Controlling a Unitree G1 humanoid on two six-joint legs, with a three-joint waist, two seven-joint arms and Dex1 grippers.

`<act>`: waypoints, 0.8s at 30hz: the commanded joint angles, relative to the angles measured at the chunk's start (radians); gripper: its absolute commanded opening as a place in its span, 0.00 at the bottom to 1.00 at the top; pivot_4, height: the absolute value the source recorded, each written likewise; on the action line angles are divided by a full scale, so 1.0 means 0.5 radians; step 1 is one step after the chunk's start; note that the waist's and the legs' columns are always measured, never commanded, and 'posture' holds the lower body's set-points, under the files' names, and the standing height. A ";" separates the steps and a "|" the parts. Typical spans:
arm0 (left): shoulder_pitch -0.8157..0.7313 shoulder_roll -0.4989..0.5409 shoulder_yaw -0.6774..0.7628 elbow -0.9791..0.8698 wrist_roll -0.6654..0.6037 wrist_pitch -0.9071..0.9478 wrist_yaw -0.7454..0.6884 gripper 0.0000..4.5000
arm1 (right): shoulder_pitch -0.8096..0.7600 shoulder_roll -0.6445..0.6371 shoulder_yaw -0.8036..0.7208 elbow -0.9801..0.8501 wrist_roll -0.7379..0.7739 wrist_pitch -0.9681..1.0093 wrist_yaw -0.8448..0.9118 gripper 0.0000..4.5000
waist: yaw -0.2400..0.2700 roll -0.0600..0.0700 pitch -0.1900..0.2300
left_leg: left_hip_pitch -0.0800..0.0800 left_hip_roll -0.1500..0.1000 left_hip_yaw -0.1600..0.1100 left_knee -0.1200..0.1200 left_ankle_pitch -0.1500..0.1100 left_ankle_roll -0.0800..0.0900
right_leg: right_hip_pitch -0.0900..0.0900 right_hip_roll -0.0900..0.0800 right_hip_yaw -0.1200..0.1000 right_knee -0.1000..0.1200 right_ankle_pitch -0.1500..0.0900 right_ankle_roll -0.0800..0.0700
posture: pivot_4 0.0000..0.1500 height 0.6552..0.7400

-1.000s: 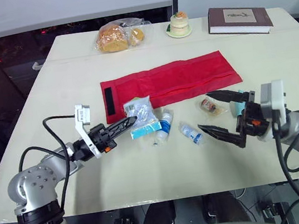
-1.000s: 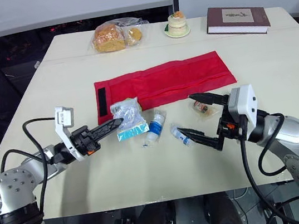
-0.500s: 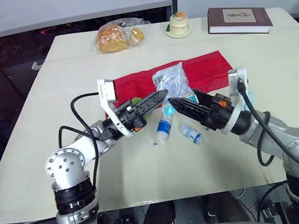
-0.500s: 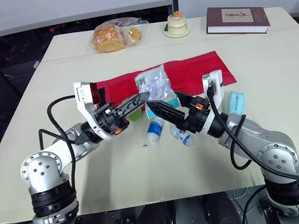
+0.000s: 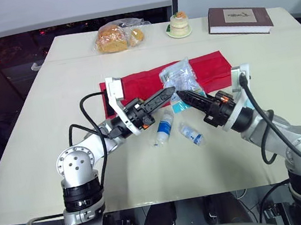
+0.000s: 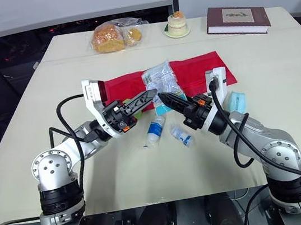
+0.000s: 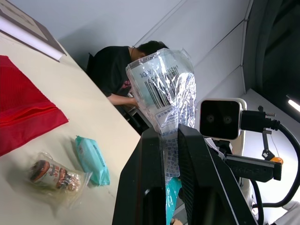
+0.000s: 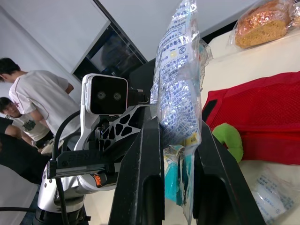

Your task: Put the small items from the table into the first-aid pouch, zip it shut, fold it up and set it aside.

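The left gripper (image 5: 169,91) and right gripper (image 5: 184,94) each have jaws clamped on a clear packet's (image 5: 179,77) 6 o'clock edge, above the pouch (image 5: 135,84); a bottle (image 5: 165,127) lies at 7 o'clock.

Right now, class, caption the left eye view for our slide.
A clear packet held up jointly by the left claw and right claw, near the red pouch.

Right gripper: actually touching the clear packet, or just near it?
Touching. The right wrist view shows the clear packet pinched between the jaws of the right gripper, with its plastic pressed against both.
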 commanded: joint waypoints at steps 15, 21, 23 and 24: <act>-0.024 0.246 0.019 0.105 0.571 -0.397 -0.137 0.94 | 0.043 -0.125 -0.115 -0.030 -0.017 -0.079 0.049 0.01 | 0.001 0.000 0.000 | 0.000 0.000 0.000 -0.001 0.000 0.000 | -0.001 0.001 0.001 -0.001 -0.001 -0.001 | 1.00 0.87; -0.214 0.462 -0.078 0.580 1.325 -0.895 -0.101 0.99 | 0.079 -0.178 -0.116 -0.021 -0.065 -0.082 0.084 0.01 | 0.004 0.000 0.000 | -0.001 -0.001 0.000 -0.002 0.000 0.000 | -0.001 0.002 0.000 -0.001 -0.003 -0.005 | 1.00 0.87; -0.253 0.512 -0.133 0.733 1.554 -1.060 -0.105 0.99 | 0.078 -0.172 -0.107 -0.022 -0.076 -0.083 0.086 0.01 | 0.003 0.000 0.000 | -0.002 -0.001 0.000 -0.002 0.000 0.000 | -0.001 0.002 0.001 -0.002 -0.003 -0.004 | 1.00 0.87; -0.259 0.550 -0.178 0.799 1.666 -1.144 -0.145 0.99 | 0.081 -0.169 -0.104 -0.025 -0.080 -0.083 0.087 0.01 | 0.000 0.000 0.000 | -0.002 0.000 0.000 -0.002 0.000 0.000 | -0.001 0.002 0.001 -0.003 -0.002 -0.002 | 1.00 0.87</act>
